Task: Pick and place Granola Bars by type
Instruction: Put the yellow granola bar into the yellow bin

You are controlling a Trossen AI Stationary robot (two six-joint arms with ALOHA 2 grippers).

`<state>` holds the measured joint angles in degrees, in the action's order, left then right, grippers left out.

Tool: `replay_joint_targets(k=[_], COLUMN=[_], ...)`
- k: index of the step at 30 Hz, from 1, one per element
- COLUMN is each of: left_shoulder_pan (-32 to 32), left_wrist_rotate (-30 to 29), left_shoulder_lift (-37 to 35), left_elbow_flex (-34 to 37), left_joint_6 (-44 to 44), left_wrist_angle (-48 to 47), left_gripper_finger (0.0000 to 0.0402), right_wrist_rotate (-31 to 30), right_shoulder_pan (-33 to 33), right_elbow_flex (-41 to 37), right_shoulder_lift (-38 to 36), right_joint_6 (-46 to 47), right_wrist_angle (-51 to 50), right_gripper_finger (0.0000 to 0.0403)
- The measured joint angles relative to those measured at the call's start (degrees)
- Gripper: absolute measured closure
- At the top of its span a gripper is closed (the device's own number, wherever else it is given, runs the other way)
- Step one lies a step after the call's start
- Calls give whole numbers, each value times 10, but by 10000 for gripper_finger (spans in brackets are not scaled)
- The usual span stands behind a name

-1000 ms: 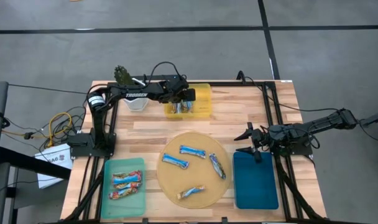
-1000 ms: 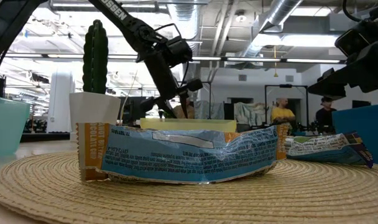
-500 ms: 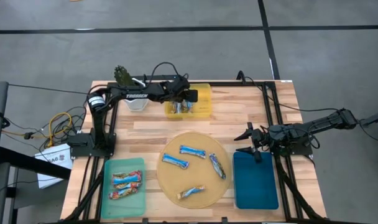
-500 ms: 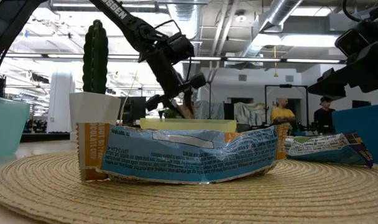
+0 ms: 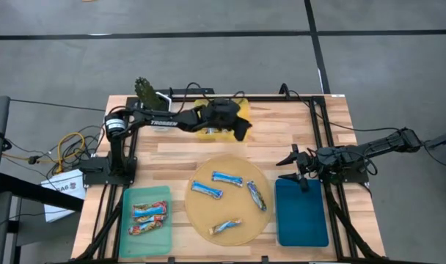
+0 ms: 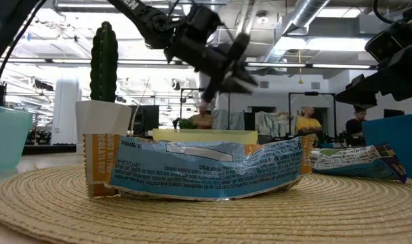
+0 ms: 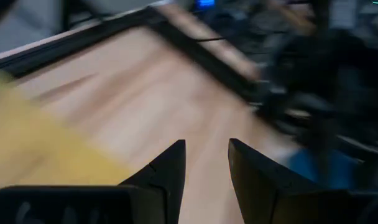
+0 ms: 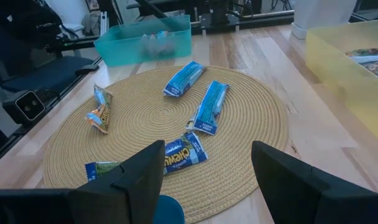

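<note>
Several granola bars lie flat on the round woven mat [image 5: 230,199]: blue-white ones [image 5: 227,178] [image 5: 207,191] [image 5: 256,196] and a brownish-gold one [image 5: 225,226]. More bars lie in the teal tray [image 5: 148,211] and in the yellow tray [image 5: 221,117]. My left gripper [image 5: 243,132] hovers above the yellow tray's right end, open, with nothing between its fingers [image 7: 170,171]. My right gripper [image 5: 291,163] waits by the blue tray [image 5: 302,213], partly open [image 8: 207,180], facing the mat.
A cactus in a white pot [image 5: 144,89] stands at the far left, beside the yellow tray. A black frame [image 5: 322,139] borders the table. Bare wood lies between the yellow tray and the mat. People stand in the room behind.
My left gripper rose out of the yellow tray and swung toward the table's right edge, tipping up from pointing down. The right arm kept still and the bars on the mat did not move.
</note>
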<state>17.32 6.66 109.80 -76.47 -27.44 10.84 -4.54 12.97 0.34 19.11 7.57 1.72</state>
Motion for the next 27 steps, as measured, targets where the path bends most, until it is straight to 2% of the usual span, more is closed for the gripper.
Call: replay_joint_targets(k=[11, 21, 27], left_shoulder_pan=[-89, -157, -192], left_wrist_rotate=[208, 327, 377], left_shoulder_lift=[0, -1, -1], left_elbow_flex=[0, 0, 0], left_joint_6=[131, 145, 153], left_wrist_angle=[104, 128, 126], left_gripper_finger=[288, 288, 288], right_wrist_rotate=[0, 0, 0], right_shoulder_pan=[0, 0, 0], right_elbow_flex=[0, 0, 0], right_shoulder_lift=[0, 0, 0], right_joint_6=[0, 0, 0], right_wrist_angle=[0, 0, 0], right_gripper_finger=[168, 168, 168])
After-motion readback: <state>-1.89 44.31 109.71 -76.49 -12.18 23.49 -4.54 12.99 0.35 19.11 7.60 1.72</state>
